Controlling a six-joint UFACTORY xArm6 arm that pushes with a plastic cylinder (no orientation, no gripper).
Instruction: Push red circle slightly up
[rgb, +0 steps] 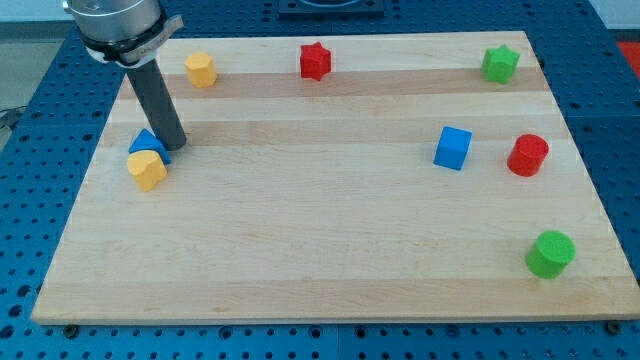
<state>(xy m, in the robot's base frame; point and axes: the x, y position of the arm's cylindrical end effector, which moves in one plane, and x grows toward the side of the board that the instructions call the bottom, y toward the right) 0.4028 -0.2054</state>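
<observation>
The red circle (527, 155) is a short red cylinder at the view's right, just right of the blue cube (453, 148). My tip (176, 147) rests on the board at the view's far left, far from the red circle. It sits right beside a blue block (147, 142), partly hidden behind a yellow block (147, 169).
A yellow block (201, 69), a red star (315, 61) and a green star (500, 64) stand along the view's top. A green cylinder (550, 253) sits at the lower right. The wooden board (320, 240) lies on a blue perforated table.
</observation>
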